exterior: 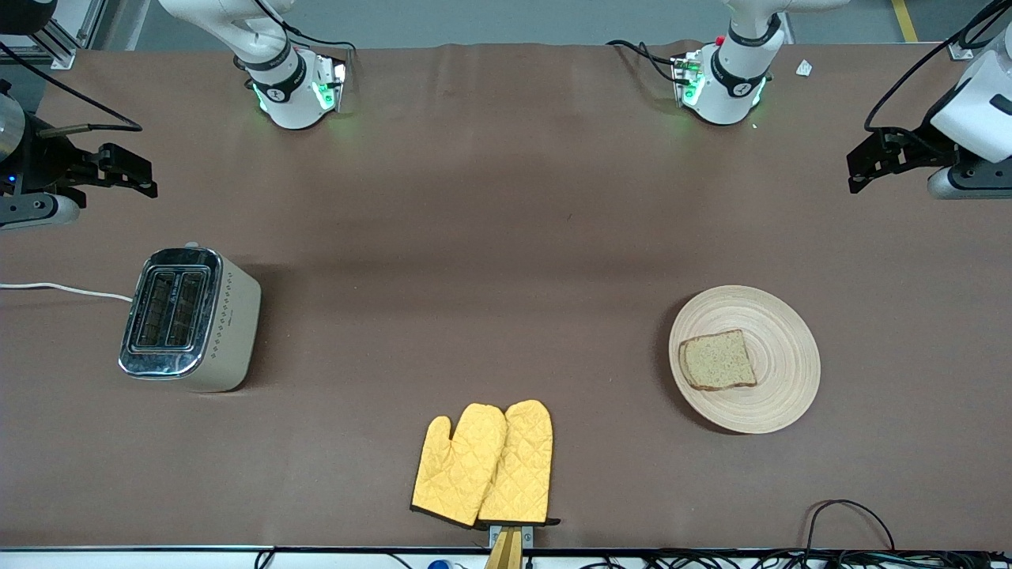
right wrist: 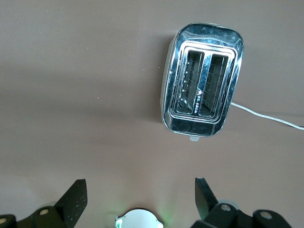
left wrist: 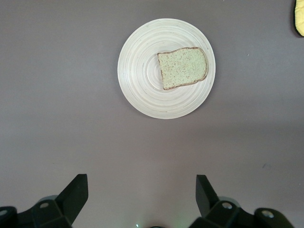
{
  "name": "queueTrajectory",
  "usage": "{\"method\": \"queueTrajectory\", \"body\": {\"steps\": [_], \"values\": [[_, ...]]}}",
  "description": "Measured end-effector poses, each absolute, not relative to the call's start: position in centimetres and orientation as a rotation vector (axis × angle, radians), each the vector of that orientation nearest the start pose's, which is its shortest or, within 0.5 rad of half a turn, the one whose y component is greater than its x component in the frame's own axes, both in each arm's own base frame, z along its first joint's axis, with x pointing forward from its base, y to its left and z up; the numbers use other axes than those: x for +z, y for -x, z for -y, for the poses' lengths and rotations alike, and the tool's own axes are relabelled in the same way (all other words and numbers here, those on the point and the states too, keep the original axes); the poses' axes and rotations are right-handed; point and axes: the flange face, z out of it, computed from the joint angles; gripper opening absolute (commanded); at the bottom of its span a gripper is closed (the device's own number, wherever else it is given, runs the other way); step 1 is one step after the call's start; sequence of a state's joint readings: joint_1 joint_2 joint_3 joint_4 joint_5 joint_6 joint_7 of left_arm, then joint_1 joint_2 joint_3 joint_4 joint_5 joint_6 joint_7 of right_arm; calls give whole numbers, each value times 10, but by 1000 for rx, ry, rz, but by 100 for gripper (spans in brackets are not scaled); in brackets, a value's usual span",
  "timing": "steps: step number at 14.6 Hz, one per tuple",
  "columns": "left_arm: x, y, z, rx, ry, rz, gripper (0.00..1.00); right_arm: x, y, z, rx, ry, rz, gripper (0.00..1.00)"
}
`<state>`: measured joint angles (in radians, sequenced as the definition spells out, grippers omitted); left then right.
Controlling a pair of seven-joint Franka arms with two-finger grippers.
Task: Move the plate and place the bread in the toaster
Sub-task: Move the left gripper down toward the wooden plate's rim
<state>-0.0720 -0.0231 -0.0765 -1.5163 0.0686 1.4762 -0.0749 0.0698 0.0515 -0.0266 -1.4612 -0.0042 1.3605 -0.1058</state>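
Note:
The light beige plate (exterior: 779,395) lies toward the left arm's end of the table, with the brown speckled bread (exterior: 717,360) flat on it. In the left wrist view the plate (left wrist: 142,80) and bread (left wrist: 183,68) show apart from my fingers. The cream toaster (exterior: 190,318) with its chrome top stands toward the right arm's end, both slots empty; the right wrist view shows it too (right wrist: 203,95). My left gripper (exterior: 862,164) (left wrist: 141,194) is open and empty above the table's end. My right gripper (exterior: 138,172) (right wrist: 140,197) is open and empty above its end.
A pair of yellow oven mitts (exterior: 486,465) lies near the table's front edge, between toaster and plate. The toaster's white cord (exterior: 63,289) runs off the right arm's end. Black cables (exterior: 850,521) lie at the front edge nearer the camera than the plate.

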Motion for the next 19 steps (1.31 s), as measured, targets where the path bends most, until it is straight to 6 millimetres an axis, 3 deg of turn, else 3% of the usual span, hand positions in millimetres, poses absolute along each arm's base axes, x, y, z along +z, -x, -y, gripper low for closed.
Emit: {"method": "queueTrajectory", "body": {"steps": [6,10,16,19], "values": [[653,-534,71,18,3068,-99,100,630,-547,-24,240,3124,232,100],[649,-542,59,27,3096,-59,100,630,-547,-24,240,3125,232,100],[606,-585,-8,30,3251,162,100,629,-547,-24,241,3124,233,100],[572,-608,-44,40,3363,319,100,629,-547,-24,241,3124,233,100]]}}
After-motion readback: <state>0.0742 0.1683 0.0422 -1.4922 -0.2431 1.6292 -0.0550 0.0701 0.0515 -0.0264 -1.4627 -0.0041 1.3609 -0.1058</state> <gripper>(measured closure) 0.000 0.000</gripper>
